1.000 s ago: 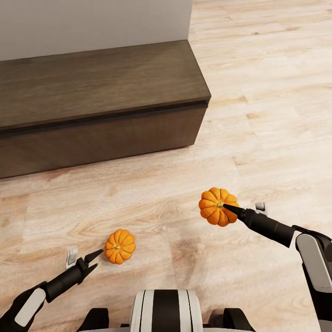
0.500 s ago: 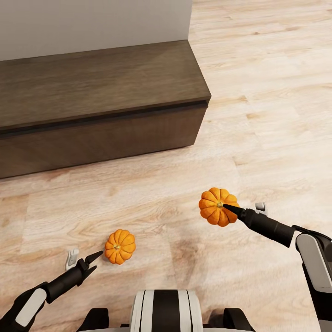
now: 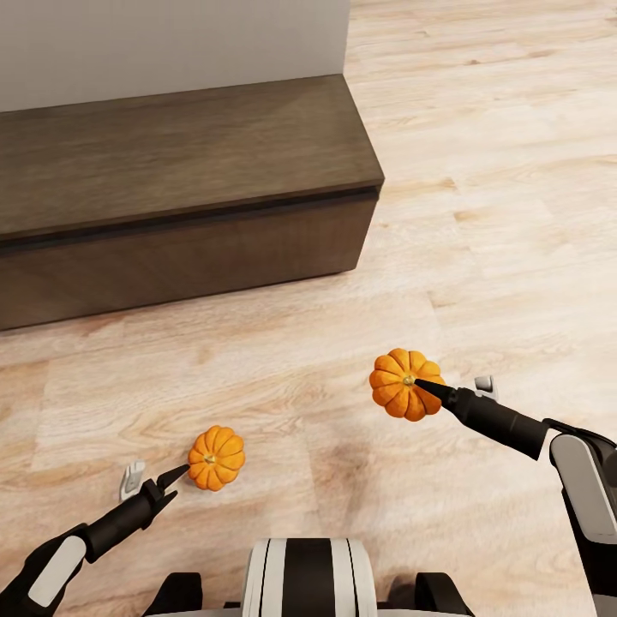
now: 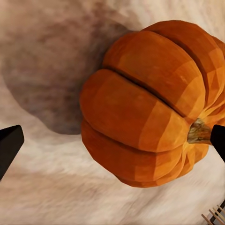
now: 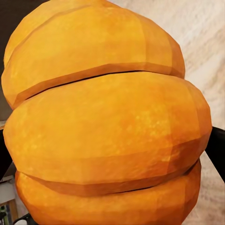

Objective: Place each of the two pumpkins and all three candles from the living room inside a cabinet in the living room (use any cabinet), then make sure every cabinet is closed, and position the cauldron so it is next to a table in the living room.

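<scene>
One orange pumpkin (image 3: 217, 458) lies on the wooden floor at the lower left. My left gripper (image 3: 170, 484) is open just beside it, one fingertip at its edge. In the left wrist view this pumpkin (image 4: 145, 103) sits between the two dark fingertips (image 4: 9, 145), nearer one of them. A second pumpkin (image 3: 403, 383) is held off the floor at the right, with my right gripper (image 3: 417, 387) shut on it. Up close, that pumpkin (image 5: 108, 117) spans the gap between the right gripper's fingers. The long dark-brown cabinet (image 3: 171, 214) stands shut against the wall ahead.
Light wood floor (image 3: 480, 214) stretches to the right of the cabinet's end and between me and its front. A pale wall (image 3: 171, 43) rises behind the cabinet. My base shows at the bottom middle.
The whole picture has shifted slightly left, so the camera moved. The left gripper's fingertip now reaches the floor pumpkin's edge. The right gripper still holds its pumpkin in the same spot.
</scene>
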